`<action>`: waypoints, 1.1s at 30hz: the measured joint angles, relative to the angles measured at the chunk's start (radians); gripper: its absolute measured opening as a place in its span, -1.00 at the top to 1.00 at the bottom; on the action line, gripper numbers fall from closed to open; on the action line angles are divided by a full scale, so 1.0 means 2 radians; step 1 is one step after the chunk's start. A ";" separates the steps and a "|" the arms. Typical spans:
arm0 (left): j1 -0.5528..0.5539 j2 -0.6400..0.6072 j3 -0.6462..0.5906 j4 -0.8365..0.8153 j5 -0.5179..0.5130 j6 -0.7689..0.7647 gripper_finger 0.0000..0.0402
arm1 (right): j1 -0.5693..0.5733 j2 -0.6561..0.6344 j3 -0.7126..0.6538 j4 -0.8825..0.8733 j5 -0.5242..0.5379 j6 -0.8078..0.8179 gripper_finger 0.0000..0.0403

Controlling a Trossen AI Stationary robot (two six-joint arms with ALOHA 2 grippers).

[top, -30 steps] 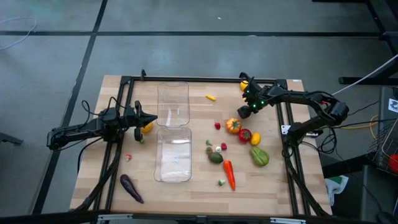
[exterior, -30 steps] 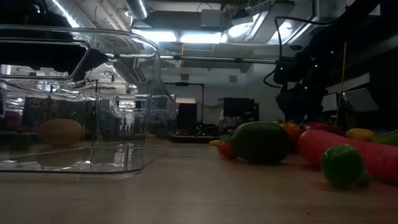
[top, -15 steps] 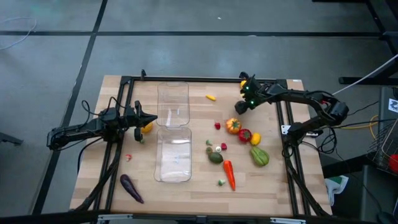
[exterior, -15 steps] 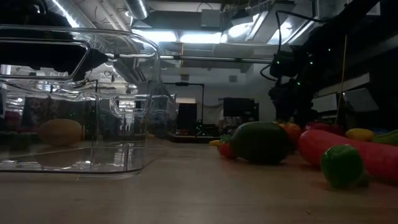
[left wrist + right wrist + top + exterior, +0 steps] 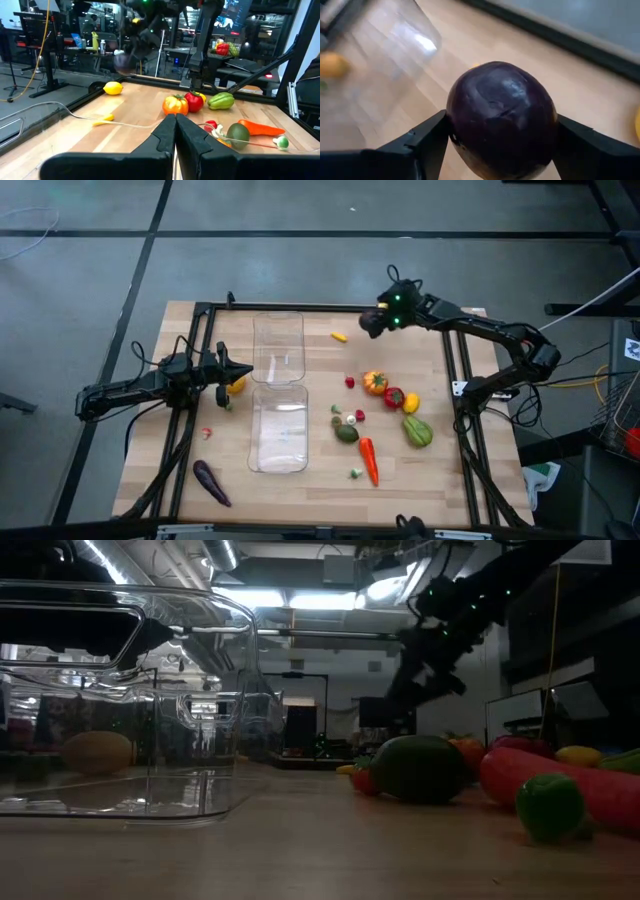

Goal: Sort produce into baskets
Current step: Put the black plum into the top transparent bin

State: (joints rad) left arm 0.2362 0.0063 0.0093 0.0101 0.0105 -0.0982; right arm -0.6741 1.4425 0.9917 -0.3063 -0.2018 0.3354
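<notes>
the right hand [image 5: 372, 321] is raised over the far part of the table [image 5: 440, 480], between the far bin [image 5: 278, 340] and the table's right rail. its fingers [image 5: 422, 142] are clamped on a dark purple round fruit [image 5: 501, 119], one on each side. a small yellow piece [image 5: 339, 336] lies on the wood just beside and below it in the high view.

the left hand [image 5: 243, 374] waits at the left of the table, beside the seam where the far bin meets the near bin [image 5: 277, 430]; its fingers [image 5: 165, 137] are pressed together with nothing between them. an orange [image 5: 236, 385] lies next to it.

both bins look bare inside. right of them lie an orange pepper [image 5: 374, 381], a red pepper [image 5: 393, 396], an avocado [image 5: 346, 432], a carrot [image 5: 368, 459] and a green vegetable [image 5: 417, 431]. an aubergine [image 5: 211, 482] lies near the table's front left.
</notes>
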 joint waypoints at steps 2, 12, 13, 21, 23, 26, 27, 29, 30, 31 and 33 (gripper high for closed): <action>0.000 0.000 0.000 0.000 0.000 0.000 0.96 | 0.012 0.000 0.002 0.032 0.000 0.000 -0.44; 0.000 0.000 0.000 0.000 0.000 0.000 0.96 | 0.100 0.001 0.003 0.185 0.000 0.000 -0.44; 0.000 0.000 0.000 0.000 0.000 0.000 0.96 | 0.109 0.004 0.003 0.204 0.000 0.000 -0.44; 0.000 0.000 0.000 0.000 -0.006 0.001 0.96 | 0.163 0.054 0.018 0.326 0.004 0.000 -0.44; 0.000 0.000 0.000 -0.001 -0.011 0.001 0.96 | 0.171 0.075 0.041 0.317 0.004 0.000 -0.44; 0.000 0.000 0.000 -0.001 -0.013 0.001 0.96 | 0.180 0.113 0.087 0.291 0.000 -0.002 -0.44; 0.000 0.000 0.000 0.000 -0.013 0.001 0.96 | 0.182 0.125 0.104 0.277 0.000 -0.004 -0.44; 0.000 0.000 0.000 -0.001 -0.013 0.001 0.96 | 0.187 0.153 0.142 0.246 0.000 -0.016 -0.44; 0.000 0.000 0.000 0.000 -0.013 0.001 0.96 | 0.188 0.166 0.161 0.226 0.000 -0.022 -0.44; 0.000 0.000 0.000 0.000 -0.013 0.001 0.96 | 0.188 0.180 0.180 0.207 0.000 -0.027 -0.44; 0.000 0.000 0.000 0.000 -0.013 0.001 0.96 | 0.191 0.206 0.217 0.171 -0.001 -0.028 -0.44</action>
State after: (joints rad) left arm 0.2361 0.0063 0.0086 0.0093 -0.0162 -0.0967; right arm -0.2913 1.8544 1.4252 0.0354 -0.2031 0.2798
